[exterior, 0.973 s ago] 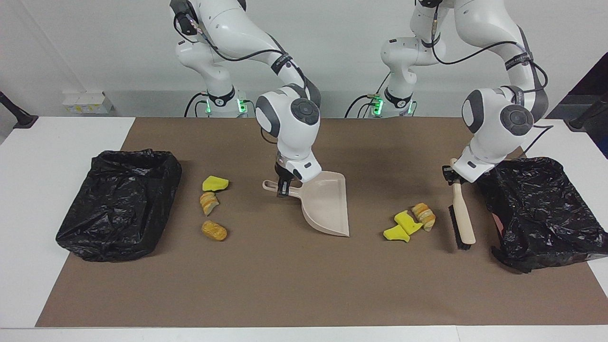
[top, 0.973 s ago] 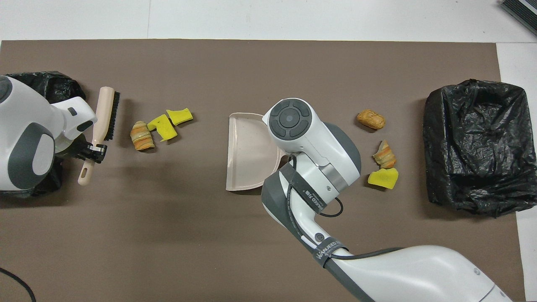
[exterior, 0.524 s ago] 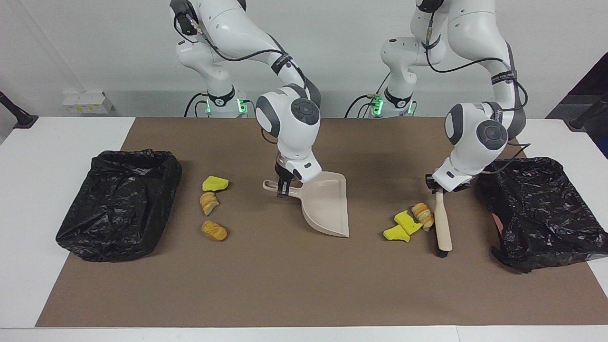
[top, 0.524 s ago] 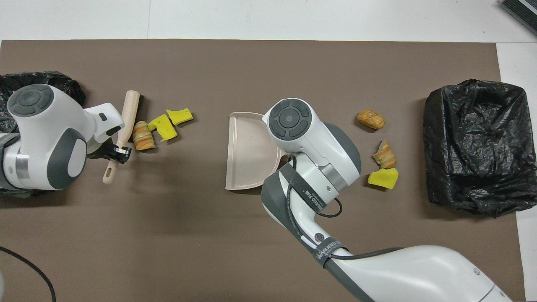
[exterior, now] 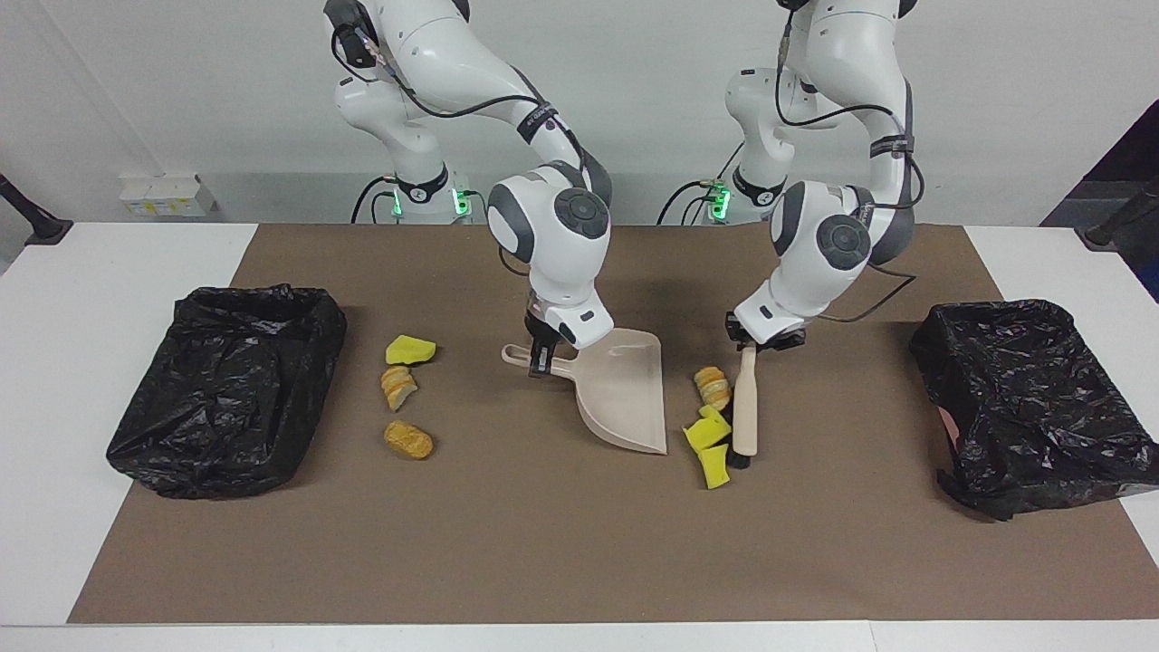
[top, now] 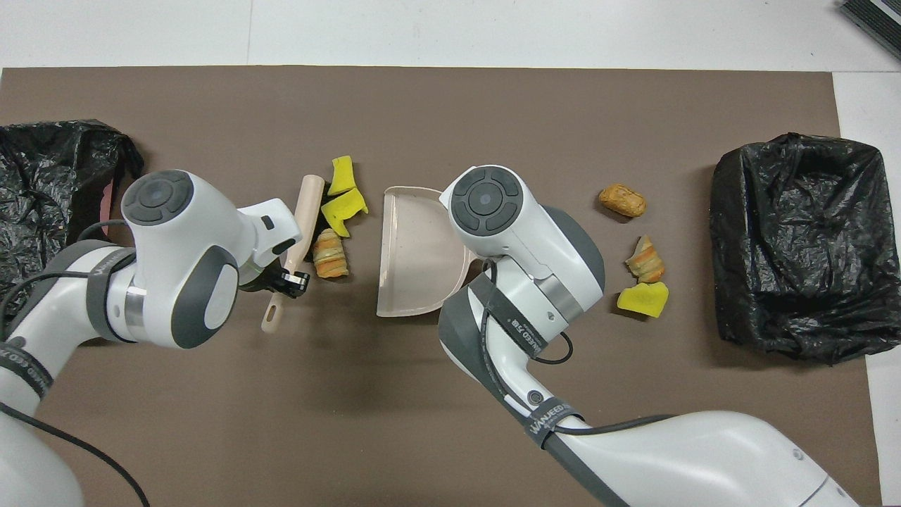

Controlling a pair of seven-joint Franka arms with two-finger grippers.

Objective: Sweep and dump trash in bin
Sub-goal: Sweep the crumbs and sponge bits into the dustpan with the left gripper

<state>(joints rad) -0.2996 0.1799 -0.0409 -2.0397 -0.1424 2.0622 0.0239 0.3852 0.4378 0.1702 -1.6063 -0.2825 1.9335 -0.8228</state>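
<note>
left gripper (exterior: 750,349) clamped on the brush (exterior: 744,407) handle, jaws narrow around it, wrist pitched down, bristles touching three trash scraps (exterior: 709,424) just beside the dustpan (exterior: 625,391) lip. right gripper (exterior: 541,355) gripping the dustpan handle, jaws closed on it, pan flat on the surface. likely trouble: the farthest yellow scrap slipping past the pan's corner, not into it. three more scraps (exterior: 404,396) lying near the bin (exterior: 226,385) at the right arm's end.

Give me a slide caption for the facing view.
Left claw sweeps brush and three scraps toward dustpan held by right claw.
</note>
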